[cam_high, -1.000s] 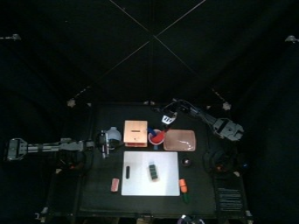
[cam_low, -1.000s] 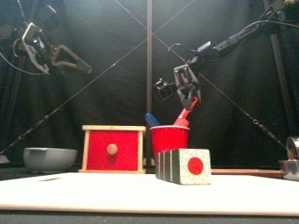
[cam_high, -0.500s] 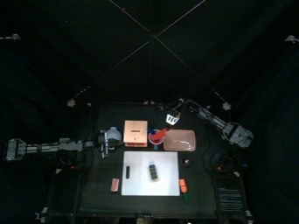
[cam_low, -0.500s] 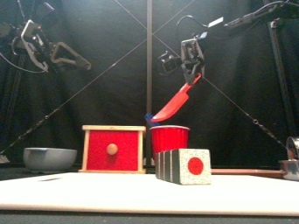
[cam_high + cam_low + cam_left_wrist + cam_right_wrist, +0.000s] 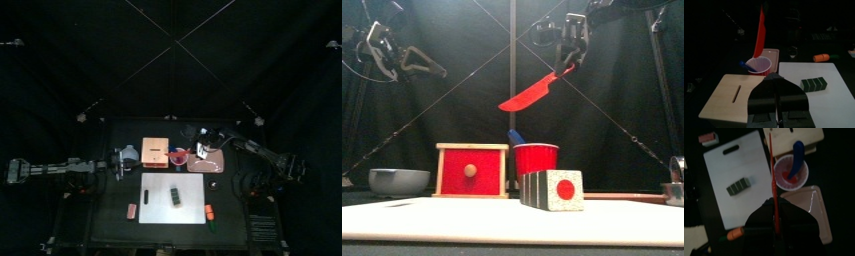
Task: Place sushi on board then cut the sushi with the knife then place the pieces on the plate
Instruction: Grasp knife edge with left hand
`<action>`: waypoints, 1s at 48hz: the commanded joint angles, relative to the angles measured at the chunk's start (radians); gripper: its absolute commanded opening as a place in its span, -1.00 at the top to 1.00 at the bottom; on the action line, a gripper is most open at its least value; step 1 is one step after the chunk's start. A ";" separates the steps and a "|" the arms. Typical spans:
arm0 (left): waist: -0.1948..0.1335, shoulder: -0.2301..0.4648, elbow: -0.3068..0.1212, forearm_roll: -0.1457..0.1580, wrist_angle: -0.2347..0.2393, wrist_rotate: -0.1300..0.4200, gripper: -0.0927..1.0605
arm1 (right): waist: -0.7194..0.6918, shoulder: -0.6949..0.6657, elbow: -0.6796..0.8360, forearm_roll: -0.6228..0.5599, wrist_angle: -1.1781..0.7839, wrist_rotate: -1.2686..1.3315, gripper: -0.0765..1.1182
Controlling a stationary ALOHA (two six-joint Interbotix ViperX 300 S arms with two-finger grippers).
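**Knife raised, roll lies below and toward the front**

Your right claw [image 5: 567,58] is clamped on the handle of the red knife [image 5: 529,94]. It holds the knife high above the red cup [image 5: 536,158], where the blue knife [image 5: 516,137] stands. The red knife's long axis slopes down from the claw toward your left side, blade tip lowest, well clear of everything under it.

The sushi roll [image 5: 177,195] lies on the white board [image 5: 154,190], so the first step looks done. From the claw it is lower, nearer the front edge of the desk [image 5: 107,225], and a little to the left. Its long axis runs front to back, with one red-centred end facing the front. The blade runs roughly left to right, which looks about crosswise to the roll, as a cut needs. I judge the coming move to be mostly forward and down rather than a turn.

The right arm is nearer and has the tool. Your left claw [image 5: 775,79] hangs raised at the left, beside the wooden box [image 5: 154,152], jaws closed on nothing. The pink plate [image 5: 205,163] sits behind the board, just right of the cup.
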 commanded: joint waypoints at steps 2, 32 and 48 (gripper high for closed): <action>0.005 0.000 -0.015 0.002 -0.038 0.000 0.86 | 0.101 -0.097 0.123 -0.018 -0.222 0.003 0.33; -0.121 0.049 -0.095 -0.067 0.080 -0.009 -0.62 | 0.316 -0.149 0.518 -0.092 -0.827 0.002 0.33; -0.192 0.253 -0.198 -0.094 0.150 -0.009 -0.89 | 0.360 -0.147 0.571 -0.089 -0.902 0.002 0.33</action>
